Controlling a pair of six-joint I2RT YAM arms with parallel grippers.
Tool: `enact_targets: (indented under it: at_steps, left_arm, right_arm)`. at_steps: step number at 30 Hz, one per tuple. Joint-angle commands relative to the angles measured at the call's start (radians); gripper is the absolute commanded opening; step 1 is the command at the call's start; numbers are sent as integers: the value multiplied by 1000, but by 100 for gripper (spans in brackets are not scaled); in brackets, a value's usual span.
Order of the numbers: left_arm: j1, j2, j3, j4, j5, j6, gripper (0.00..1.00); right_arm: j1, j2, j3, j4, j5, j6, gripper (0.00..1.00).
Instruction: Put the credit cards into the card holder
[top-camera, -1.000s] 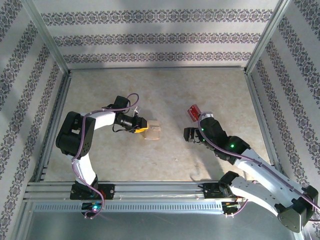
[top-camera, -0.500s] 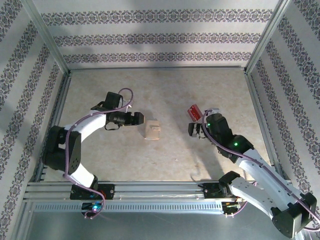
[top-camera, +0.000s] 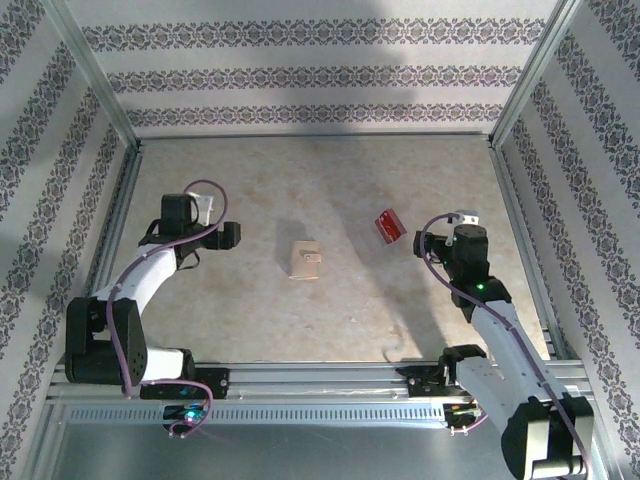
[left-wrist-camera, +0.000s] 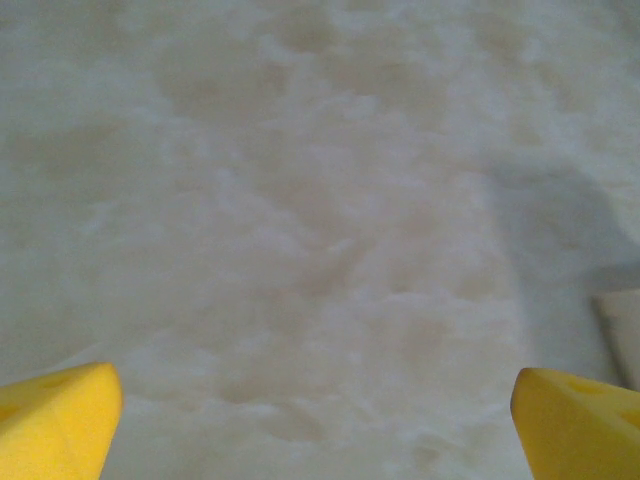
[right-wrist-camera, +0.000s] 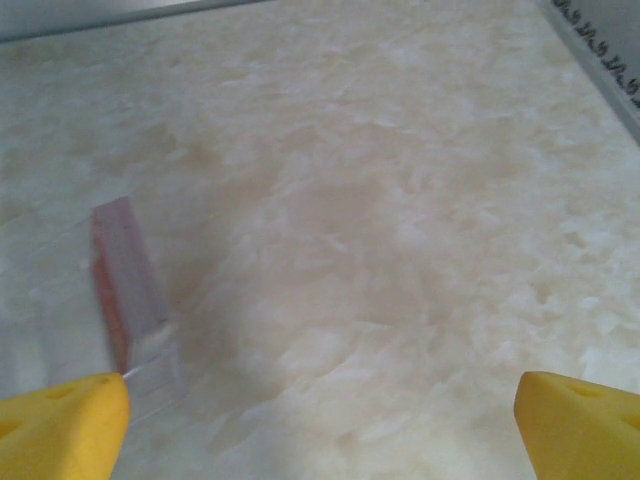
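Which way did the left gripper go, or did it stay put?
Yes, it moved. The left gripper pulled back to the left, away from the wallet, which stayed put.

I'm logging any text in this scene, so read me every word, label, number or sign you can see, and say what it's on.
No text here can be read.
credit cards: any markings on the red faces are too small and blurred to read.
card holder: plain tan, no lettering visible.
wall panels: a repeating ornamental pattern, no words.
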Motion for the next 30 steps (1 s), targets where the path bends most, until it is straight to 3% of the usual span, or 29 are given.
enact_targets:
  at_steps: [1, 14, 21, 30]
  left_arm:
    - [46, -10, -76, 251, 1, 58, 99]
    - [82, 84, -348, 909, 84, -3, 99]
    - [85, 195, -368, 1083, 67, -42, 99]
    - [76, 195, -352, 1043, 24, -43, 99]
  right_arm:
    - [-45, 23, -57, 219, -22, -63, 98]
    - [-147, 263, -225, 728, -114, -65, 98]
    - [-147, 377, -189, 832, -164, -100, 98]
    - [-145, 559, -149, 1007, -222, -74, 98]
